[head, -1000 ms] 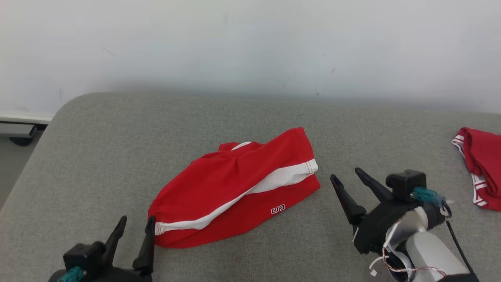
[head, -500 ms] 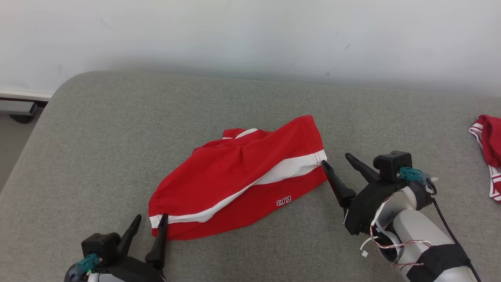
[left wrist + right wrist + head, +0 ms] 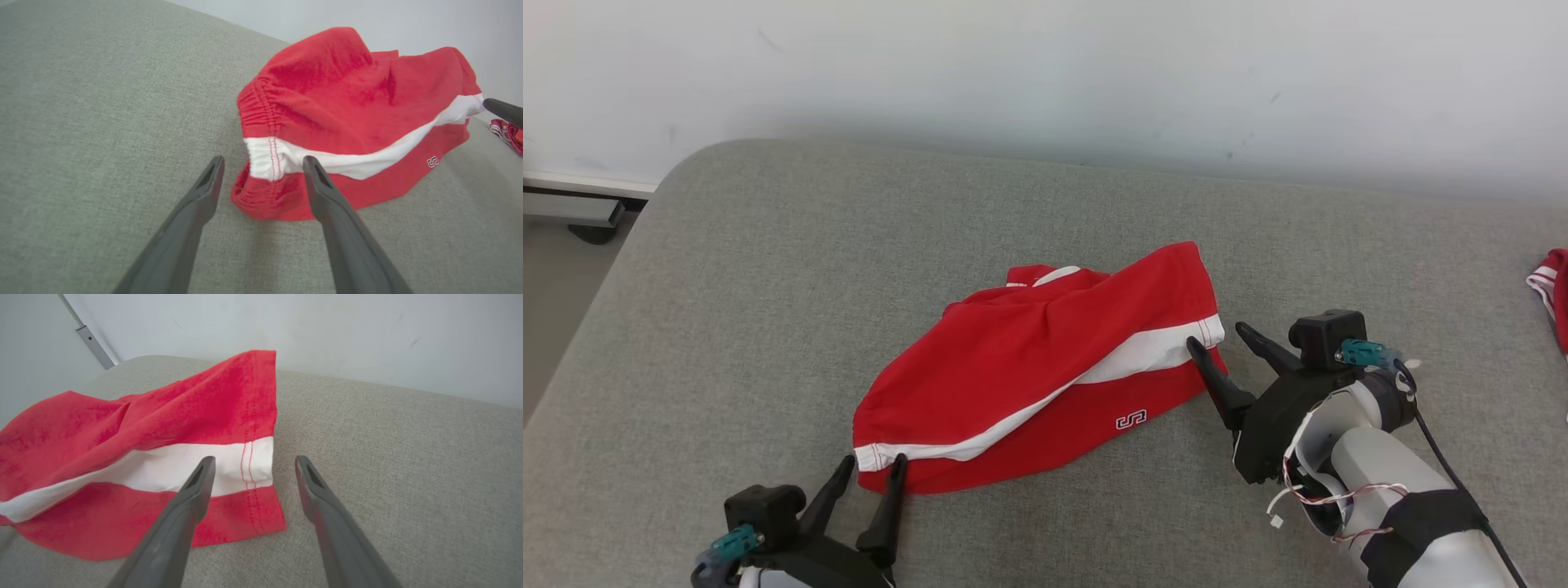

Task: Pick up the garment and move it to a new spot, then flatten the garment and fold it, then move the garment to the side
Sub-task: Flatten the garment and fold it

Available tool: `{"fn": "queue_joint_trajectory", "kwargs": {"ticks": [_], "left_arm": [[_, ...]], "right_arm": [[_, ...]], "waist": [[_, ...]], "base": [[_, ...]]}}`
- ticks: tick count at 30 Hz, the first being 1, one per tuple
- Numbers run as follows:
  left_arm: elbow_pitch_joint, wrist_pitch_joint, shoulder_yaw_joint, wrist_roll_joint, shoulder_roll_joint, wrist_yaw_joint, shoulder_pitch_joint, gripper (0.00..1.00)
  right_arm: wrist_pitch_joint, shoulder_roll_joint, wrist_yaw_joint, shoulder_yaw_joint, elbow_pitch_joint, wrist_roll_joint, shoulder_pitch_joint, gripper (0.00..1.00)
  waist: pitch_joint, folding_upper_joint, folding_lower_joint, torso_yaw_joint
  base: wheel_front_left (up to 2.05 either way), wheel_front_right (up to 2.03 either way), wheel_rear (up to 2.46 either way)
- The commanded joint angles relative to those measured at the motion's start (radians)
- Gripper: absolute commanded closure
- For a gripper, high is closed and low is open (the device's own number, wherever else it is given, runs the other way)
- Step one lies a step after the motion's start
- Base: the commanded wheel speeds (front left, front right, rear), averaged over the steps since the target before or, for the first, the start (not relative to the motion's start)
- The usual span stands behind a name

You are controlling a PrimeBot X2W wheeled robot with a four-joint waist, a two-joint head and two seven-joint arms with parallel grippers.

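Observation:
The garment [image 3: 1029,367] is a pair of red shorts with a white side stripe, lying crumpled on the grey padded surface [image 3: 768,286]. My left gripper [image 3: 875,462] is open at its near-left end. In the left wrist view, the left gripper [image 3: 263,161] has a finger on each side of the white-banded waistband corner of the garment [image 3: 347,94]. My right gripper [image 3: 1217,335] is open at the far-right hem. In the right wrist view, the right gripper [image 3: 254,460] straddles the hem's white band on the garment [image 3: 163,416], with its left finger over the cloth.
A second red garment with white trim [image 3: 1553,286] lies at the surface's right edge, and shows in the left wrist view as the second garment [image 3: 506,132]. A white wall runs behind. The surface's rounded left edge drops to the floor by a metal rail [image 3: 572,208].
Both grippers have closed in on the garment, the left to the waistband corner and the right to the hem. Both stay open. The head camera has shifted, and the garment itself lies unmoved.

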Motion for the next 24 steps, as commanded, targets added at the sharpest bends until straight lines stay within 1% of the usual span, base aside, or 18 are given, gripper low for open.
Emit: {"fn": "queue_joint_trajectory", "kwargs": {"ticks": [1,5,6,7,8,9,10,17,24], "left_arm": [[-0.003,0.004,-0.003,-0.016,0.004,-0.006,-0.014,0.00],[0.023,0.004,-0.036,-0.039,0.005,-0.005,-0.037,0.00],[0.029,0.001,-0.040,-0.044,0.006,-0.005,-0.043,0.14],[0.035,-0.002,-0.045,-0.050,0.005,-0.005,-0.049,0.47],[0.041,-0.005,-0.052,-0.051,0.007,-0.005,-0.054,0.69],[0.044,-0.011,-0.054,-0.055,0.008,-0.005,-0.061,0.98],[0.047,-0.017,-0.055,-0.058,0.009,-0.005,-0.067,1.00],[0.054,-0.040,-0.071,-0.068,0.020,-0.005,-0.077,1.00],[0.003,-0.047,-0.079,-0.073,0.047,-0.005,-0.081,1.00]], "right_arm": [[-0.005,0.000,-0.002,0.006,0.013,0.006,-0.016,0.00],[-0.003,0.011,-0.002,0.060,0.096,0.038,-0.072,0.00],[-0.002,0.013,-0.002,0.069,0.106,0.043,-0.077,0.06],[-0.007,0.014,-0.002,0.077,0.114,0.050,-0.084,0.33],[-0.013,0.017,-0.002,0.086,0.117,0.057,-0.090,0.64],[-0.018,0.018,-0.002,0.093,0.120,0.064,-0.095,1.00],[-0.026,0.017,-0.002,0.101,0.123,0.070,-0.099,1.00],[-0.061,0.005,-0.002,0.148,0.139,0.116,-0.113,1.00],[-0.096,-0.017,-0.002,0.187,0.099,0.195,-0.122,1.00]], "waist": [[0.000,-0.0001,-0.0001,0.001],[0.007,-0.0001,-0.0001,0.003],[0.008,-0.0001,-0.0001,0.004],[0.009,-0.0001,-0.0001,0.004],[0.010,-0.0001,-0.0001,0.004],[0.011,-0.0001,-0.0001,0.004],[0.012,-0.0001,-0.0001,0.003],[0.009,-0.0001,-0.0001,0.000],[-0.009,-0.0001,-0.0001,-0.006]], "base": [[0.00,0.00,0.00],[0.00,0.00,0.00],[0.00,0.00,0.00],[0.00,0.00,0.00],[0.00,0.00,0.00],[0.00,0.00,0.00],[0.00,0.00,0.00],[0.00,0.00,0.00],[0.00,0.00,0.00]]}}
